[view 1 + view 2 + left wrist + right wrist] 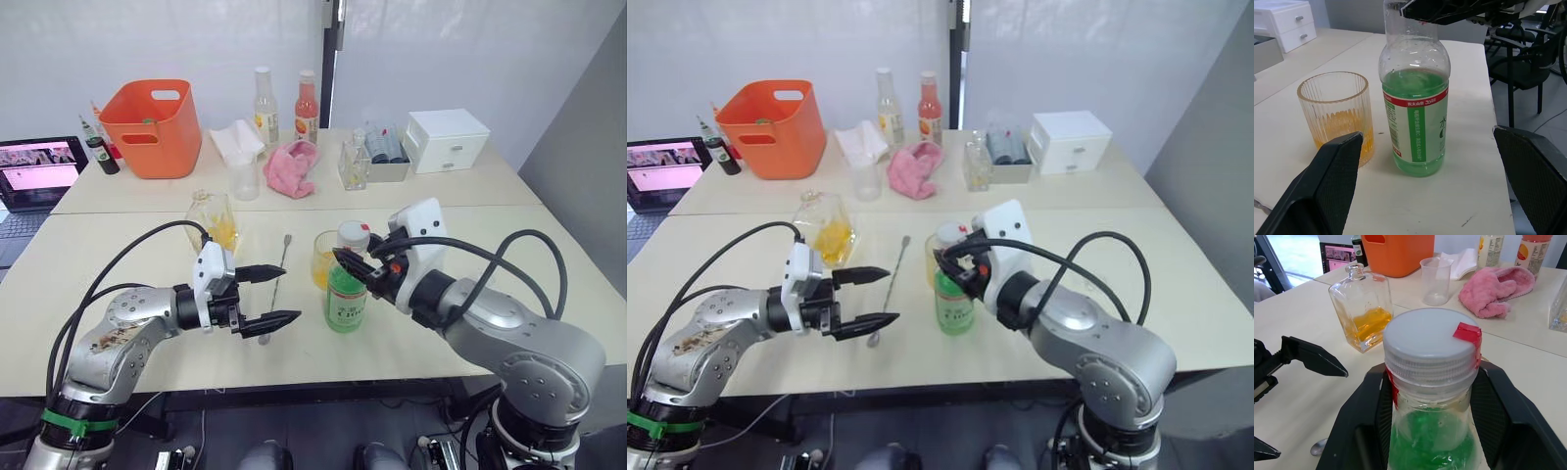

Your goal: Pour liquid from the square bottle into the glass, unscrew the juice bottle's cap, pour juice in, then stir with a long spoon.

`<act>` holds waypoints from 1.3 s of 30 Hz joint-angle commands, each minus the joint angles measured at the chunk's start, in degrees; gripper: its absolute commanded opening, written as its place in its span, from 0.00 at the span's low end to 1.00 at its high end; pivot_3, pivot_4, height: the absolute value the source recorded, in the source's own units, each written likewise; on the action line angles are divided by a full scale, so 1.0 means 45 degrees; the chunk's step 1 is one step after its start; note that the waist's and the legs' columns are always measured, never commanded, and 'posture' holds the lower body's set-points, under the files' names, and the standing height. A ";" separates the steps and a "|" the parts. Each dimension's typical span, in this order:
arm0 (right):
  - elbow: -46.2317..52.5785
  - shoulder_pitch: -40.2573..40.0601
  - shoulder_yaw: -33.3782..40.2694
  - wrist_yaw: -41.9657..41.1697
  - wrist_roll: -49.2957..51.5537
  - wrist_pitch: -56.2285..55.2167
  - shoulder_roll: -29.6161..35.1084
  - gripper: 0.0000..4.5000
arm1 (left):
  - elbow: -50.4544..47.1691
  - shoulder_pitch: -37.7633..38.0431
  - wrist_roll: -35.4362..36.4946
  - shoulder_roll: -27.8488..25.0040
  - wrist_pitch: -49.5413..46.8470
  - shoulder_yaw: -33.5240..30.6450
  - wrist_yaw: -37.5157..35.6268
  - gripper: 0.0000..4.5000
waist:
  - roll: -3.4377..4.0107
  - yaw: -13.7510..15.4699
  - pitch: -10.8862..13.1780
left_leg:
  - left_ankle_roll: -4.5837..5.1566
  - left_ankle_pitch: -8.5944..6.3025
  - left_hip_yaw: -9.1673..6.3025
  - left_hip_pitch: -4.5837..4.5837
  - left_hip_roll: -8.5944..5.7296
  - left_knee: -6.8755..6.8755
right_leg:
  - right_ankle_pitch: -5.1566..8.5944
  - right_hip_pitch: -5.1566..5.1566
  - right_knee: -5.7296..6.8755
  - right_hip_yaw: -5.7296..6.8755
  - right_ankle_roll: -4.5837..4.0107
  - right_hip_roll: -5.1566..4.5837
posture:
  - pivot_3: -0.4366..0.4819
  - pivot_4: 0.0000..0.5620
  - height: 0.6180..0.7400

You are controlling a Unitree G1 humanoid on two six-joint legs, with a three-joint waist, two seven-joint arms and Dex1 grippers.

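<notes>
The right gripper (1432, 396) pinches the juice bottle (346, 292) just under its cap (1429, 345), near the table's (549, 255) front edge. The left gripper (270, 297) hangs spread beside it, the glass (1337, 115) just behind.

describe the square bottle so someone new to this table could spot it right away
Start at the orange basket on the far table, then come toward the near table's back-left area. The square bottle stands there, beyond the left pincer and left of the long spoon. Unlike the round, green juice bottle, it is flat-sided glass holding orange-yellow liquid.
</notes>
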State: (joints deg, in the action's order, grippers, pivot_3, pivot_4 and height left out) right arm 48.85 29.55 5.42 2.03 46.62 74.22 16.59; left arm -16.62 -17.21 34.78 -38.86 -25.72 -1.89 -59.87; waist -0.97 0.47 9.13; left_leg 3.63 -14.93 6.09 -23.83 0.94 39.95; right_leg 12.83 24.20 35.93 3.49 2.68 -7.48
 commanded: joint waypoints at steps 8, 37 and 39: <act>0.0667 -0.0299 0.0059 -0.0618 0.0432 -0.1094 -0.0036 0.77 | 0.0089 -0.0317 -0.0177 0.0144 0.0522 0.0071 -0.0383 1.00 | 0.0000 -0.0156 0.0000 | -0.0001 0.0001 -0.0001 0.0000 0.0002 -0.0010 | 0.0000 0.0004 -0.0002 -0.0002 0.0000 0.0011 | 0.48 0.27 1.00; -1.0996 0.3029 -0.2857 -1.7112 -0.3331 -1.0890 0.4954 0.99 | -0.0515 0.0299 -0.0148 0.0212 0.0549 -0.0163 -0.0094 1.00 | -0.0004 -0.0079 0.0002 | 0.0048 -0.0027 0.0014 0.0005 0.0010 0.0030 | -0.0003 -0.0014 -0.0019 -0.0027 0.0005 0.0009 | 0.48 0.27 1.00; -1.1129 0.3121 -0.2922 -1.7320 -0.3449 -1.1029 0.4803 0.88 | -0.0605 0.0397 -0.0138 0.0178 0.0536 -0.0218 -0.0030 1.00 | -0.0004 -0.0031 0.0002 | 0.0049 -0.0027 0.0015 0.0002 0.0012 0.0031 | -0.0004 -0.0016 -0.0027 -0.0026 0.0008 0.0007 | 0.48 0.27 1.00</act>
State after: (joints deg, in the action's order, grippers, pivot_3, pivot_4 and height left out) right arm -1.49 42.41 -8.45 -74.67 31.55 26.09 38.28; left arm -17.11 -15.32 33.54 -37.70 -23.82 -1.29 -60.34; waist -0.99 0.33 9.14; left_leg 3.85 -15.05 6.16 -23.84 1.00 40.10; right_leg 12.81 24.13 35.80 3.38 2.72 -7.45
